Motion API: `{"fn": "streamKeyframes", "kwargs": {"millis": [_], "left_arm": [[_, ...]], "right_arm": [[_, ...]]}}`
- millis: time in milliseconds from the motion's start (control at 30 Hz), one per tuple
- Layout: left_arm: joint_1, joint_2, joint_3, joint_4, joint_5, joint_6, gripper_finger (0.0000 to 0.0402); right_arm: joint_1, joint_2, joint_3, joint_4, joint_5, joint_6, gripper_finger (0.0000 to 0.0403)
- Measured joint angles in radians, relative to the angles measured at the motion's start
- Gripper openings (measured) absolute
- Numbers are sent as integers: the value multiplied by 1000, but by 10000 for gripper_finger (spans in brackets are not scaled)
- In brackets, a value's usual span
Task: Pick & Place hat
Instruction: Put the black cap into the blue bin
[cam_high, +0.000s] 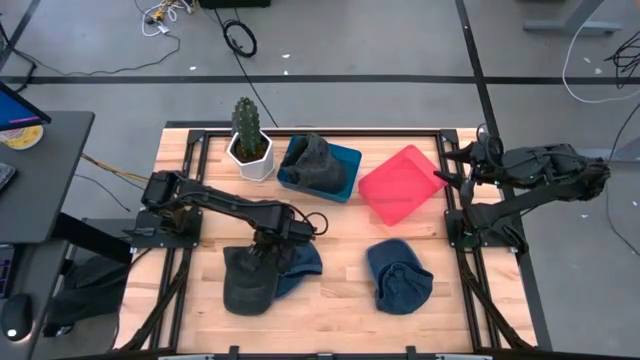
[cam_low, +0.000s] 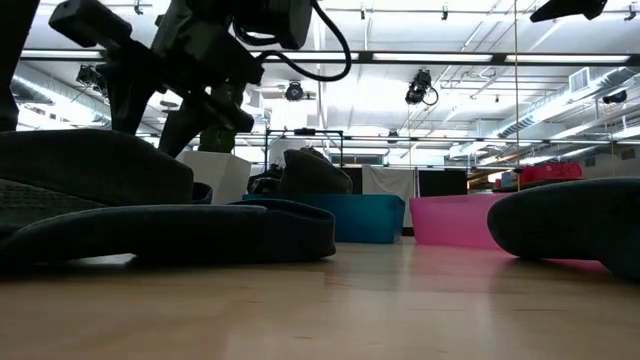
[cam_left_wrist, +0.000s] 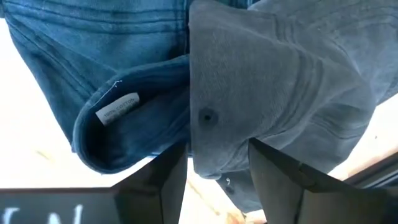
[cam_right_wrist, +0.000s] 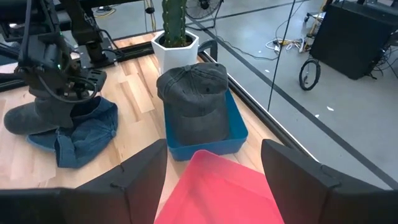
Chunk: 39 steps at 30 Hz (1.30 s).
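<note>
Hats lie at the near edge of the light wooden slatted table (cam_high: 340, 250): a dark grey cloth cap (cam_high: 245, 280) at the near left, lying partly over a blue denim cap (cam_high: 300, 262), and, well apart to the right, a dark blue denim-looking cap (cam_high: 398, 276) lying alone.

Directly above the grey and denim pair, the left gripper (cam_high: 268, 243) is down on the cloth. In the left wrist view its two dark fingers (cam_left_wrist: 166, 186) stand apart, one on each side of a fold of the grey cap's crown (cam_left_wrist: 273, 81), with the denim cap's band and white label (cam_left_wrist: 118, 107) just beside. Whether the fingers already press the fold cannot be told.

Farther back, a blue rectangular plastic bin (cam_high: 345, 172) holds another dark grey cap (cam_high: 312, 160). Just right of it sits a pink-red square plastic bin (cam_high: 400, 185), tilted relative to the table edge. At the left of the blue bin stands a green cactus in a white faceted pot (cam_high: 248, 140).

At the far right edge, the right gripper (cam_high: 462, 165) hangs above the table near the pink-red bin; its fingers (cam_right_wrist: 140, 174) are spread wide and hold nothing.
</note>
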Motion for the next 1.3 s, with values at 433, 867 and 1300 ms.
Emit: {"fn": "streamKeyframes", "kwargs": {"millis": [433,867,1300], "left_arm": [[0,0,-45,18,62,-34,171],[-1,0,-44,-130,44,-177,11],[1,-44,267,-305,147,-498,5]], "right_arm": [[0,51,0,1,0,-23,262],[0,52,0,1,0,-23,262],[0,51,0,1,0,-25,262]]}}
